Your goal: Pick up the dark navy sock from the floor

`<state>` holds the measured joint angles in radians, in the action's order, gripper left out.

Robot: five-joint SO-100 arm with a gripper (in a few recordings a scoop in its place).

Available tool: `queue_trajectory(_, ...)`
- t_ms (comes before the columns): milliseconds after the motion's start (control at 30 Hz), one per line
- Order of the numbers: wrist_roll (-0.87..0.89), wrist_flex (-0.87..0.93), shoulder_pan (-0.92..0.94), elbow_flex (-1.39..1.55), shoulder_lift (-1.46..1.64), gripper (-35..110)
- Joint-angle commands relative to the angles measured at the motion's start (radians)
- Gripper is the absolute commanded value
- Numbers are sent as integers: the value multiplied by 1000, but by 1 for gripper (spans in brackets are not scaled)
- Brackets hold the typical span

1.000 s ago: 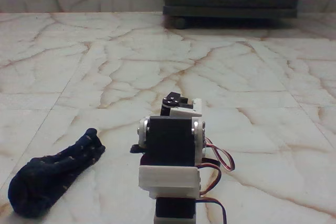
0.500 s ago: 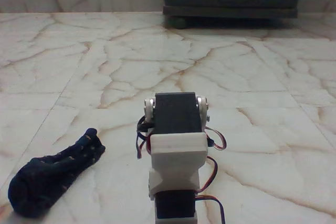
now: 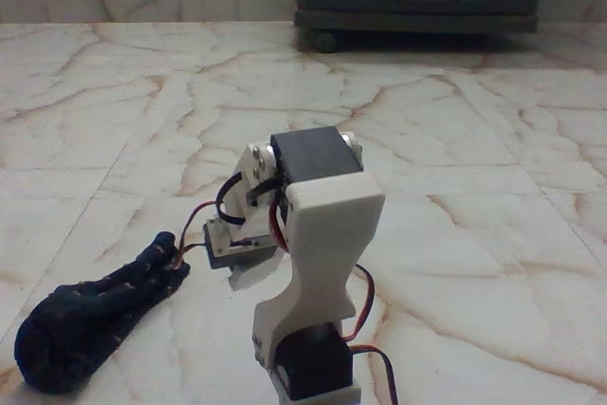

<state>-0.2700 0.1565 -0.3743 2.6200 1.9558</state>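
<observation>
Fixed view: the sock [image 3: 95, 315] lies flat on the floor [image 3: 455, 139] at lower left, not yet lifted. My gripper [image 3: 235, 251], at frame centre, points toward its near tip; I cannot tell whether its jaws are parted. Grasping and lifting remain.

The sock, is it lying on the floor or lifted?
Lying on the floor: the sock rests flat on the tiles.

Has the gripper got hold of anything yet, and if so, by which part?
Nothing is held. The sock lies flat on the floor, and the gripper sits beside its near tip; whether the jaws are open cannot be told.
</observation>
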Motion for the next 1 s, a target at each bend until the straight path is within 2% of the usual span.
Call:
queue_trajectory(0, 21, 21, -21, -57, -25, 0)
queue_trajectory(433, 126, 190, -206, -658, -528, 0)
queue_trajectory(567, 166, 242, -241, -680, -531, 4)
queue_trajectory(700, 290, 331, -270, -709, -531, 8)
queue_trajectory(833, 193, 505, -345, -828, -584, 9)
queue_trajectory(967, 204, 520, -396, -900, -672, 10)
